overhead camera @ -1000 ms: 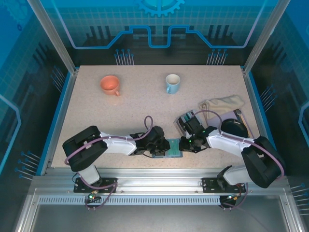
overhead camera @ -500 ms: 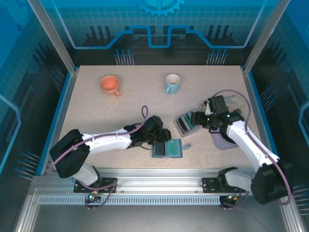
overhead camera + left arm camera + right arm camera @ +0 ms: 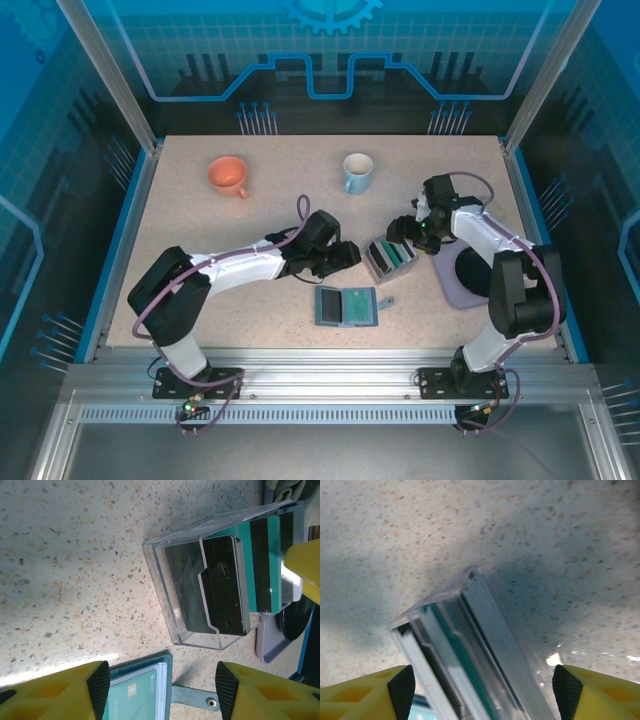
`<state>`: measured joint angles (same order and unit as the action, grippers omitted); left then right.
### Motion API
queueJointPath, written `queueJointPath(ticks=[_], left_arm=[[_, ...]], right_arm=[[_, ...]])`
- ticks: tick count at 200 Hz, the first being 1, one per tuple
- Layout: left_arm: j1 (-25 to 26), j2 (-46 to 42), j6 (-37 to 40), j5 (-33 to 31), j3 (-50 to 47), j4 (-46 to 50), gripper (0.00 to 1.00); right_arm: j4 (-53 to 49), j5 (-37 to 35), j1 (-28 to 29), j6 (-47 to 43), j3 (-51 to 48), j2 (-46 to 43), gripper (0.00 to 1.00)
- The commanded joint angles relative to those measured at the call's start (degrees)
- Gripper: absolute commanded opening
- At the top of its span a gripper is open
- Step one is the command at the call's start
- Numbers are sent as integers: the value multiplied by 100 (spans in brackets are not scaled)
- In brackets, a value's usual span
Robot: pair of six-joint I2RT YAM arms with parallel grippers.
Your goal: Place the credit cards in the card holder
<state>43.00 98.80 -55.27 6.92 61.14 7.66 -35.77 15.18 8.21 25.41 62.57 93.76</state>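
Note:
The card holder lies open and flat near the front edge, teal-blue, with a teal card under its clear pocket and a snap strap out to the right. Behind it stands the clear slotted rack holding the credit cards, teal, dark and white. My left gripper hovers open just left of the rack, nothing between its fingers. My right gripper is open at the rack's far right side, its fingertips on either side of the rack top without touching it.
An orange cup and a light blue mug stand far back. A grey mat with a black disc lies right of the rack, under the right arm. Aluminium rails edge the table.
Both grippers have opened and left the card holder. The left moved back; the right swung away to the rack's far right side.

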Motion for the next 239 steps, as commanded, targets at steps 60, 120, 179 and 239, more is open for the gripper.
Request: queueJointPath(ticks=[60, 120, 179, 239], left_arm=[[-224, 795, -10, 597, 615, 66, 59], [-275, 1238, -65, 610, 1043, 210, 55], [-294, 1513, -102, 591, 1185, 303, 48], [-299, 1678, -139, 508, 1124, 497, 40]], right_arm=[[188, 673, 261, 97, -348, -383, 75], [-539, -566, 368, -387, 83, -534, 74], [-873, -1311, 715, -625, 332, -518, 73], [-1349, -2690, 1313, -948, 736, -176, 67]])
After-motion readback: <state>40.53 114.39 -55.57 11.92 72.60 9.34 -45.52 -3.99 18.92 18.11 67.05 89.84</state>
